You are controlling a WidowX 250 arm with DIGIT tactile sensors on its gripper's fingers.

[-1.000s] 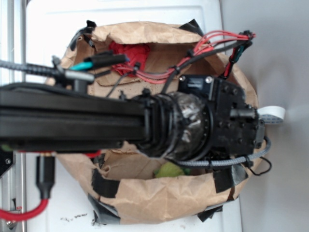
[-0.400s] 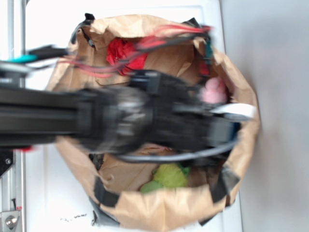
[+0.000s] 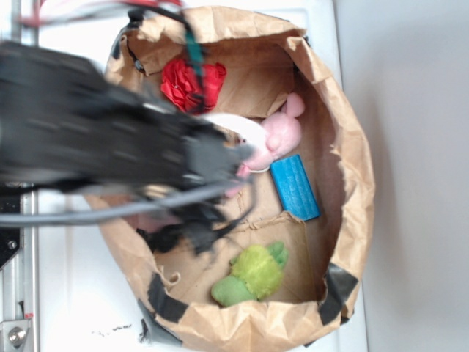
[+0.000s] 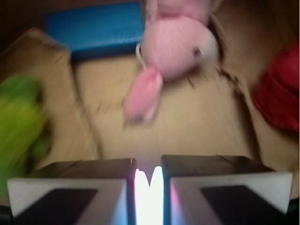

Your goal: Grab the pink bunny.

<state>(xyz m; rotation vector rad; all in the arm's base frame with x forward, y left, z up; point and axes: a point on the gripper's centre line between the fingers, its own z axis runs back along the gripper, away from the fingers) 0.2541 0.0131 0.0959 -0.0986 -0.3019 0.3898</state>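
Note:
The pink bunny [image 3: 278,136] lies on the floor of a brown paper bag [image 3: 357,183], near its right wall, one ear pointing up. In the wrist view the bunny [image 4: 176,42] is ahead of and above my gripper [image 4: 147,165], with bare cardboard between them and one ear hanging toward me. The two fingers stand almost together with only a thin bright slit between them, and nothing is held. In the exterior view the blurred black arm comes from the left and the gripper end [image 3: 242,160] sits just left of the bunny.
A blue block [image 3: 294,187] lies just below the bunny; it also shows in the wrist view [image 4: 96,28]. A lime-green plush [image 3: 253,275] sits at the bag's lower part. A red wad [image 3: 192,82] is at the upper left. The bag walls rise all round.
The arm has swung left and back across the bag, uncovering the bunny and the blue block. The bunny has shifted left.

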